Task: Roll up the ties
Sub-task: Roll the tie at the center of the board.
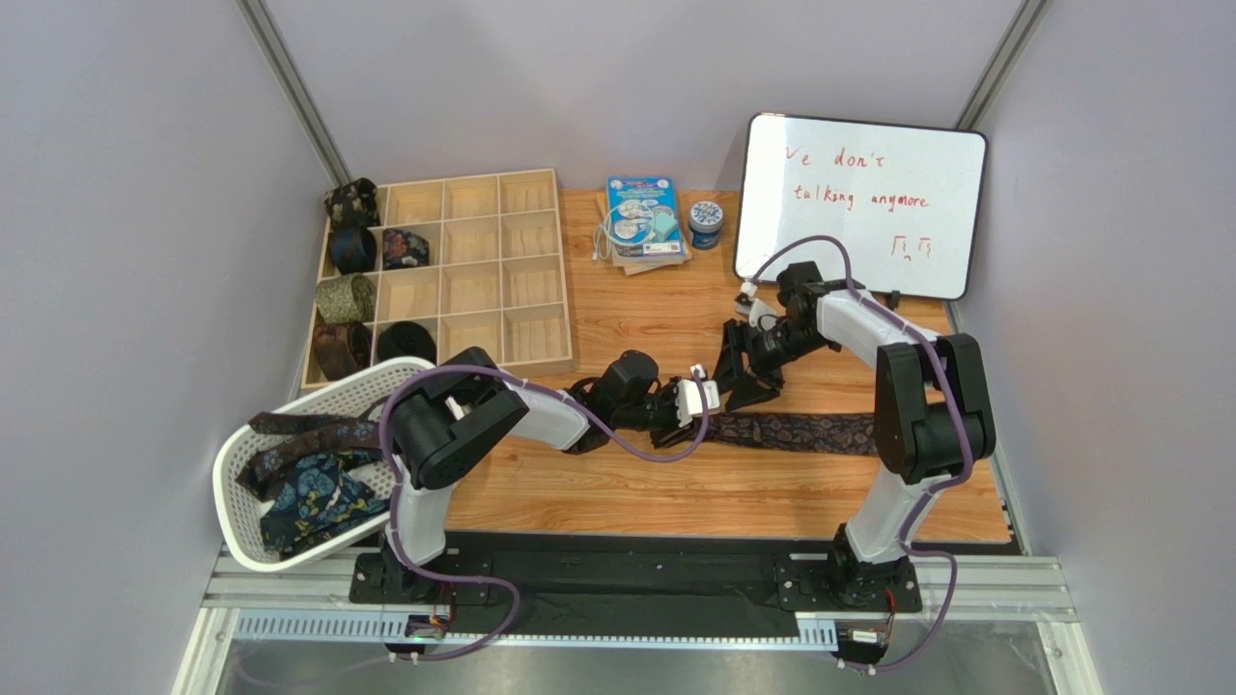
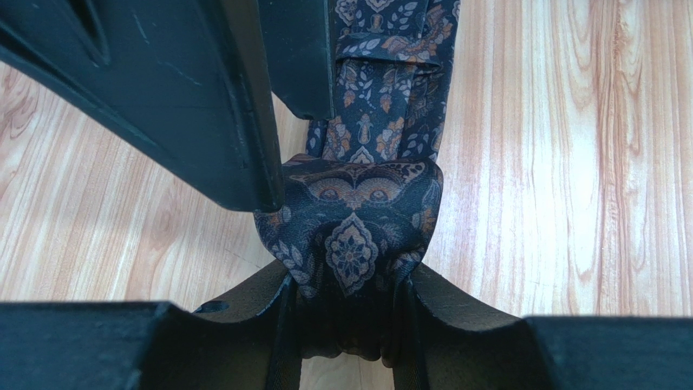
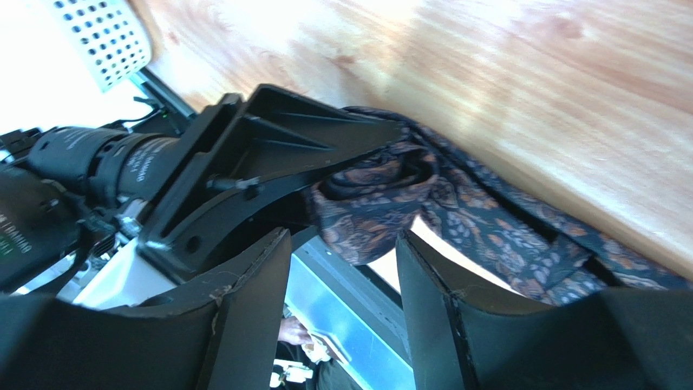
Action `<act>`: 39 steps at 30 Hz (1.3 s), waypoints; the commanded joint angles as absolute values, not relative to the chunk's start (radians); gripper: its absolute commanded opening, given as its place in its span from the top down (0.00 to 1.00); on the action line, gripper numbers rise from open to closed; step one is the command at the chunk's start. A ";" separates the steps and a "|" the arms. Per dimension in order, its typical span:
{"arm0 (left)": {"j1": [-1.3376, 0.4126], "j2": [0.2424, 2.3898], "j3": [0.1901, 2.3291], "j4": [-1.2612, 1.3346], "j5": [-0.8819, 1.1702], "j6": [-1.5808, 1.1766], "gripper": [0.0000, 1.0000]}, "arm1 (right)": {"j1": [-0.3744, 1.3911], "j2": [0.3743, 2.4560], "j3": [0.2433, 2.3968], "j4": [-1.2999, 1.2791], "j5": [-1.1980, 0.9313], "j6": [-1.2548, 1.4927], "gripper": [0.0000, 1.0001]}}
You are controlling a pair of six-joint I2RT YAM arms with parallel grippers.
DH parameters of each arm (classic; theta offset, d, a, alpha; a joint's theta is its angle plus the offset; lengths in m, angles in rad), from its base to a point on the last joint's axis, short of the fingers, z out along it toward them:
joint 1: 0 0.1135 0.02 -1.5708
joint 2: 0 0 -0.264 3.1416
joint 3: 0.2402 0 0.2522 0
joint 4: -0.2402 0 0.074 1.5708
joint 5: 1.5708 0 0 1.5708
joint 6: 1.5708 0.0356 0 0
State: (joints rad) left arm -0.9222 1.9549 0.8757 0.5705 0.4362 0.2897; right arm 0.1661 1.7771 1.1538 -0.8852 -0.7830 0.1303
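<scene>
A dark navy tie (image 1: 813, 430) with brown paisley lies stretched across the wooden table (image 1: 639, 493). My left gripper (image 1: 691, 411) is shut on its folded, partly rolled left end. The left wrist view shows the fold (image 2: 354, 219) pinched between my left gripper's (image 2: 346, 325) jaws. My right gripper (image 1: 734, 380) is open just behind that end. In the right wrist view its tips (image 3: 342, 252) stand wide apart right next to the coil (image 3: 382, 195) without gripping it. One right finger (image 2: 244, 122) shows large beside the fold in the left wrist view.
A wooden compartment tray (image 1: 479, 268) at the back left holds several rolled ties (image 1: 345, 298) in its left column. A white mesh basket (image 1: 240, 500) at the front left holds loose ties (image 1: 312, 485). A whiteboard (image 1: 863, 203), a booklet (image 1: 643, 217) and a small tin (image 1: 707, 220) stand at the back.
</scene>
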 commanded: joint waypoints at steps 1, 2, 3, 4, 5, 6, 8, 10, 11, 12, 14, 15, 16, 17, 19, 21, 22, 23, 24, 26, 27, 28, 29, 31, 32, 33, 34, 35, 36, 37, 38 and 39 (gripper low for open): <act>-0.930 1.977 0.844 0.459 0.420 0.321 0.71 | 0.170 1.744 1.151 -0.890 -0.836 0.121 0.46; -0.931 1.976 0.844 0.460 0.423 0.321 0.71 | 0.175 1.744 1.149 -0.887 -0.824 0.126 0.46; -0.930 1.976 0.844 0.460 0.423 0.321 0.71 | 0.178 1.747 1.150 -0.882 -0.784 0.124 0.49; -0.930 1.976 0.844 0.459 0.423 0.321 0.71 | 0.192 1.758 1.149 -0.881 -0.760 0.115 0.50; -0.930 1.976 0.845 0.459 0.426 0.321 0.70 | 0.199 1.769 1.149 -0.879 -0.705 0.112 0.53; -0.930 1.976 0.844 0.460 0.428 0.321 0.70 | 0.205 1.779 1.150 -0.874 -0.687 0.104 0.58; -0.930 1.974 0.845 0.460 0.425 0.322 0.70 | 0.218 1.808 1.149 -0.859 -0.658 0.106 0.63; -0.931 1.971 0.844 0.459 0.423 0.325 0.70 | 0.228 1.828 1.150 -0.844 -0.628 0.109 0.67; -0.930 1.973 0.844 0.459 0.423 0.328 0.70 | 0.233 1.835 1.150 -0.838 -0.615 0.109 0.68; -0.930 1.970 0.842 0.459 0.423 0.327 0.70 | 0.236 1.842 1.150 -0.836 -0.586 0.109 0.70; -0.930 1.970 0.841 0.457 0.425 0.328 0.70 | 0.248 1.862 1.150 -0.835 -0.560 0.110 0.70; -0.931 1.970 0.842 0.457 0.426 0.330 0.70 | 0.252 1.867 1.149 -0.834 -0.551 0.110 0.68; -0.930 1.970 0.842 0.460 0.426 0.328 0.69 | 0.258 1.874 1.149 -0.833 -0.537 0.115 0.68; -0.930 1.971 0.844 0.459 0.426 0.328 0.69 | 0.258 1.878 1.149 -0.833 -0.513 0.118 0.67; -0.930 1.970 0.845 0.459 0.426 0.328 0.69 | 0.261 1.885 1.150 -0.833 -0.483 0.120 0.66; -0.930 1.970 0.847 0.459 0.426 0.327 0.69 | 0.262 1.893 1.155 -0.838 -0.443 0.118 0.65; -0.931 1.970 0.847 0.459 0.428 0.327 0.69 | 0.261 1.894 1.152 -0.842 -0.431 0.117 0.64; -0.930 1.970 0.847 0.460 0.428 0.327 0.69 | 0.262 1.893 1.152 -0.842 -0.422 0.118 0.63; -0.930 1.970 0.847 0.460 0.425 0.327 0.69 | 0.265 1.899 1.151 -0.842 -0.422 0.118 0.61; -0.931 1.971 0.845 0.460 0.425 0.327 0.69 | 0.271 1.907 1.152 -0.842 -0.434 0.118 0.61; -0.930 1.971 0.847 0.462 0.423 0.325 0.69 | 0.275 1.917 1.152 -0.839 -0.445 0.117 0.65; -0.930 1.971 0.845 0.462 0.423 0.325 0.69 | 0.276 1.924 1.152 -0.839 -0.454 0.117 0.67; -0.930 1.971 0.845 0.460 0.422 0.327 0.68 | 0.276 1.927 1.151 -0.839 -0.466 0.118 0.70; -0.931 1.967 0.845 0.457 0.417 0.325 0.67 | 0.279 1.930 1.149 -0.836 -0.472 0.112 0.80; -0.930 1.965 0.847 0.456 0.417 0.325 0.67 | 0.279 1.928 1.152 -0.838 -0.472 0.107 0.91; -0.930 1.960 0.844 0.453 0.416 0.324 0.66 | 0.279 1.930 1.154 -0.838 -0.468 0.106 0.96; -0.930 1.959 0.844 0.453 0.414 0.319 0.63 | 0.279 1.930 1.155 -0.838 -0.460 0.101 1.00; -0.930 1.953 0.842 0.451 0.411 0.316 0.61 | 0.278 1.931 1.155 -0.838 -0.434 0.100 1.00; -0.928 1.944 0.835 0.451 0.413 0.310 0.59 | 0.279 1.930 1.154 -0.836 -0.422 0.097 1.00; -0.925 1.936 0.830 0.451 0.419 0.307 0.56 | 0.279 1.928 1.152 -0.833 -0.407 0.094 1.00; -0.920 1.927 0.824 0.449 0.429 0.298 0.53 | 0.276 1.928 1.147 -0.824 -0.378 0.092 1.00; -0.913 1.904 0.810 0.451 0.451 0.295 0.50 | 0.279 1.930 1.143 -0.819 -0.367 0.091 1.00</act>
State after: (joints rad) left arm -0.9230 1.9469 0.8711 0.5655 0.4324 0.2939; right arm 0.2661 1.8977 1.1530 -0.8600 -0.5022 0.1261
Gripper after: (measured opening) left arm 0.456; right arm 0.007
